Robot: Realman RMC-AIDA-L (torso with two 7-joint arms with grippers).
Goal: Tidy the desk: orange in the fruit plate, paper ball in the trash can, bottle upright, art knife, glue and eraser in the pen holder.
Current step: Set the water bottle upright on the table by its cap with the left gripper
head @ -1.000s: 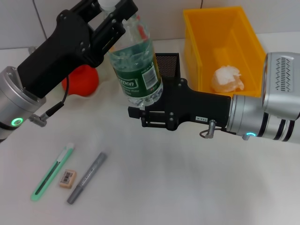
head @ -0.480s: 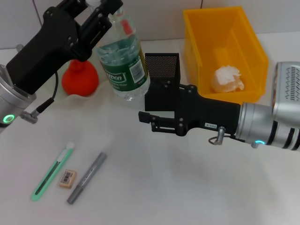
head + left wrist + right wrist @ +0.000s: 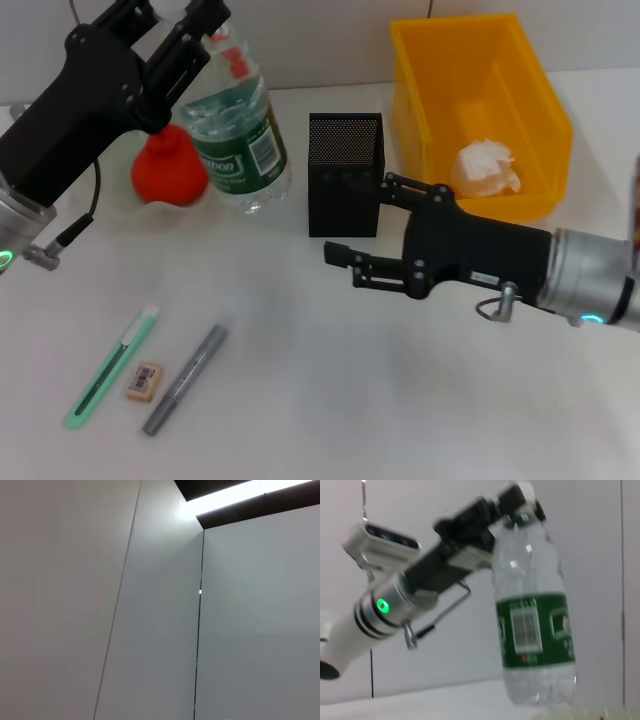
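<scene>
Clear plastic bottle (image 3: pixel 238 140), held at the neck by the left gripper (image 3: pixel 190 30) fingers, nears upright above the worktop (image 3: pixel 330 390); release follows; right gripper (image 3: pixel 365 235) open.

Clear bottle (image 3: pixel 233 140) with green label, nearly upright, neck gripped from the side, between orange (image 3: pixel 170 170) and black pen holder (image 3: pixel 344 172).

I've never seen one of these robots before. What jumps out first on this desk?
The clear plastic water bottle with a green label, in the air at the back left, gripped at its neck by the left gripper. Right of it sits a black mesh pen holder, with the open right gripper beside it, then a bright yellow bin holding a white paper ball.
</scene>
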